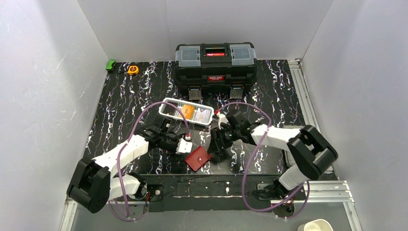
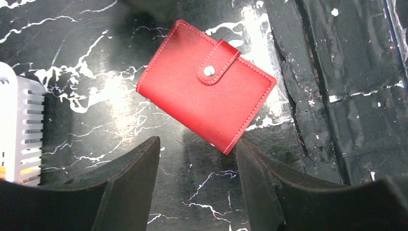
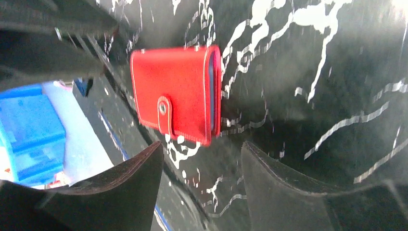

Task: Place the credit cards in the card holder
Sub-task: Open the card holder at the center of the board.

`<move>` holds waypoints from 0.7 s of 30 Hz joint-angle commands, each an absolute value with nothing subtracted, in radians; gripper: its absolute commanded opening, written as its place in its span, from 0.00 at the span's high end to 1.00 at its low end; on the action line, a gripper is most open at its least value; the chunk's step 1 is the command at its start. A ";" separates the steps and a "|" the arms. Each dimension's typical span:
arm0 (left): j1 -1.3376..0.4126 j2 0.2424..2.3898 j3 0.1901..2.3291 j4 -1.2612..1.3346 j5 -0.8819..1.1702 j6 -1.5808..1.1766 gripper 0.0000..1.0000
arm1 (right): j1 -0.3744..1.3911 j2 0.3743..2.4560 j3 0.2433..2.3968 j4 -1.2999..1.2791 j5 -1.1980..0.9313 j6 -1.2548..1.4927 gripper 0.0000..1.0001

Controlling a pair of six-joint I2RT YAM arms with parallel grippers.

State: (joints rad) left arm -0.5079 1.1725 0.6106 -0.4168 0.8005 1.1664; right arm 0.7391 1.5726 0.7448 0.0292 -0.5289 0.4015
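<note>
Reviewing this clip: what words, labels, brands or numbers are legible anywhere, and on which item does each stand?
Nothing can be read for sure.
Toolbox: red front label with white letters, too small to read; likewise the strip on its handle.
Card holder: no text, only a plain snap.
Cards in the basket: any print is too small to read.
Tape measure: markings are too small to read.

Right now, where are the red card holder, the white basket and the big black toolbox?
red card holder [image 2: 192,96], left wrist view, front cover middle.
white basket [image 1: 210,118], top view, right end wall.
black toolbox [image 1: 215,67], top view, lid front.
</note>
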 commanded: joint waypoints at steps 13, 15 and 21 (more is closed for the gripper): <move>-0.571 1.235 0.563 -0.460 0.714 1.411 0.62 | 0.738 1.647 0.693 0.131 -0.762 0.566 0.37; -0.590 1.229 0.555 -0.465 0.698 1.413 0.69 | 0.738 1.680 0.714 0.145 -0.781 0.575 0.40; -0.650 1.228 0.548 -0.469 0.649 1.372 0.81 | 0.738 1.767 0.790 0.149 -0.799 0.576 0.51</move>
State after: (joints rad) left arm -0.6159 1.2346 0.5564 -0.4320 0.6697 1.3796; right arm 0.7391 1.7252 0.7204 0.1169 -0.7666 0.5728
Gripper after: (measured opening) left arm 0.202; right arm 0.528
